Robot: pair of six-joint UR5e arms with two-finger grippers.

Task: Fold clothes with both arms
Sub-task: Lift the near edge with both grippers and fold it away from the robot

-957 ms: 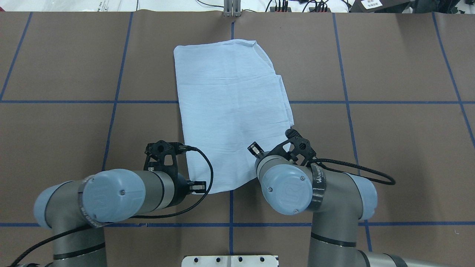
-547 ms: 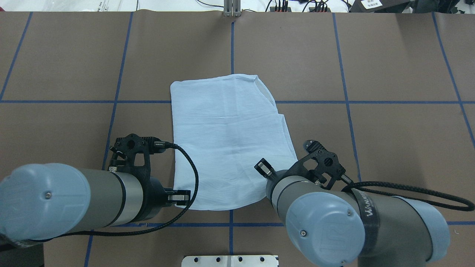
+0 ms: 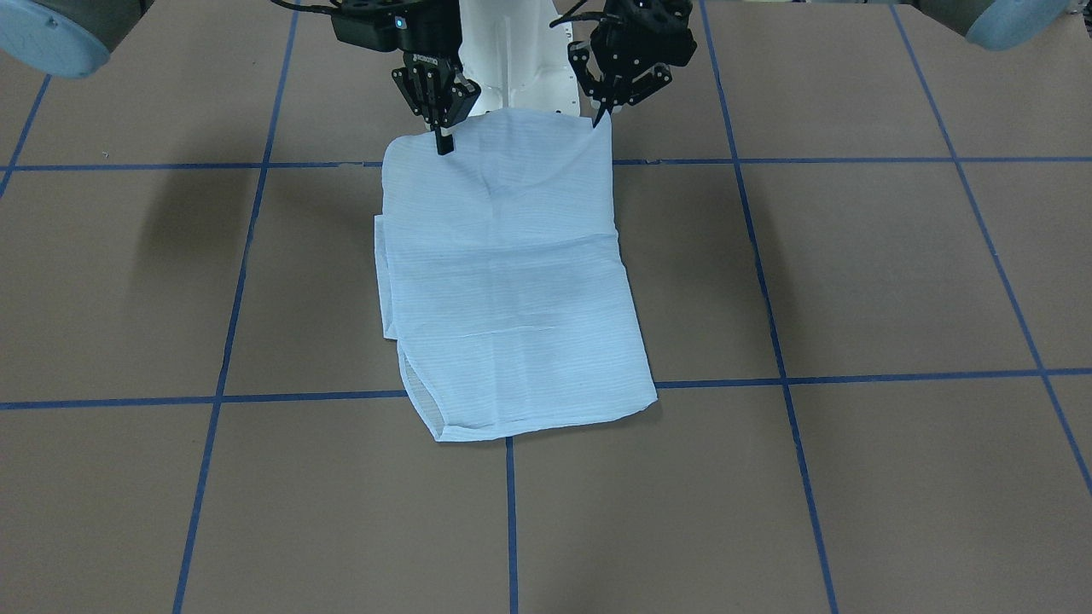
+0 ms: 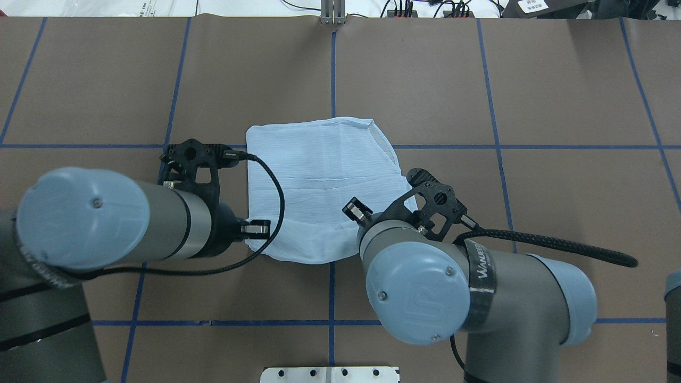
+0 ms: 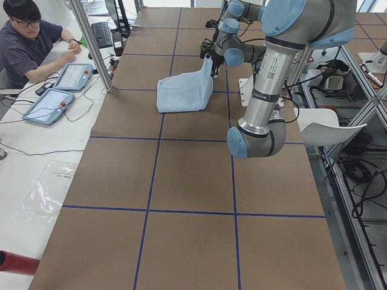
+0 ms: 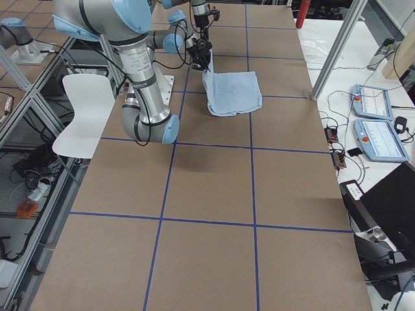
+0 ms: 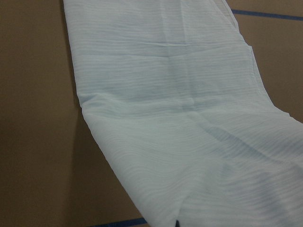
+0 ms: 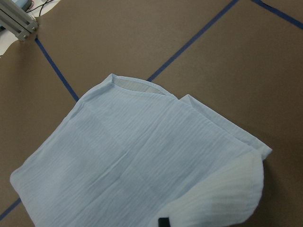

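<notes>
**Shirt pinched at two corners, far half on the table**

One garment, folded into a long pale-blue panel. Two arms reach over it. The right gripper and the left gripper each have their fingers pressed together on one corner of the same short edge. That edge is held up off the table and stretched between the two pairs of fingers. Just behind the fingers stands one white pedestal. Beyond them the panel slopes down and its far half lies flat, crossing a blue tape line. Its long axis runs straight away from the fingers. A curved cut-out marks the far corner on the right gripper's side. Farthest off, one operator sits by two tablets.
</notes>
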